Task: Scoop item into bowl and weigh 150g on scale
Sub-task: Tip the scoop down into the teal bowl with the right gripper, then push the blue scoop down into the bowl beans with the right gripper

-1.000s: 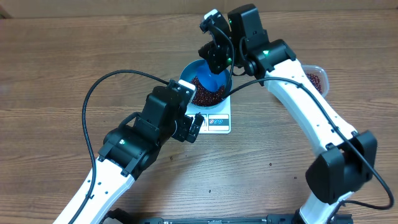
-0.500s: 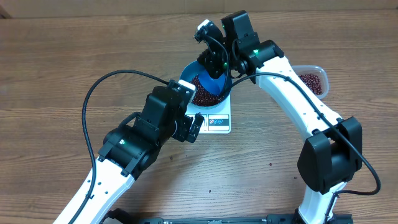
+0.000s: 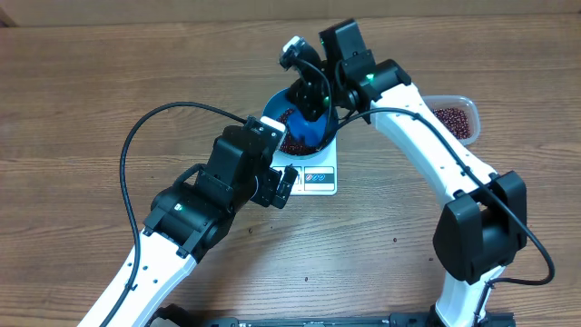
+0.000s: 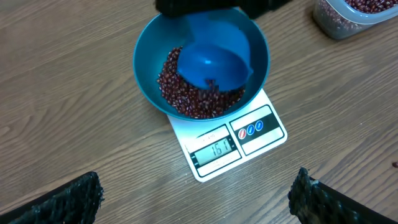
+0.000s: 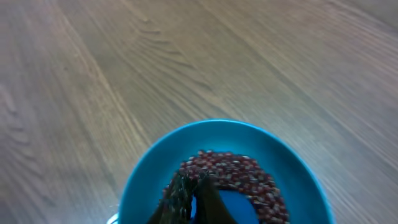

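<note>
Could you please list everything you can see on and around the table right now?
beans: one heap, dark red-brown, in the bowl
bowl: one, blue, on the scale
scale: one, white, mid-table, display lit
scoop: one, blue, in the bowl over the beans
tub: one, clear plastic, on the table by the right arm, holding more of the same grains
stray beans: a few, dark, scattered on the bare table
table: one, brown wood
cable: one, black, looping off the left arm
left gripper: one, black, open, hovering by the scale's display edge
right gripper: one, black, shut on the scoop, over the bowl
</note>
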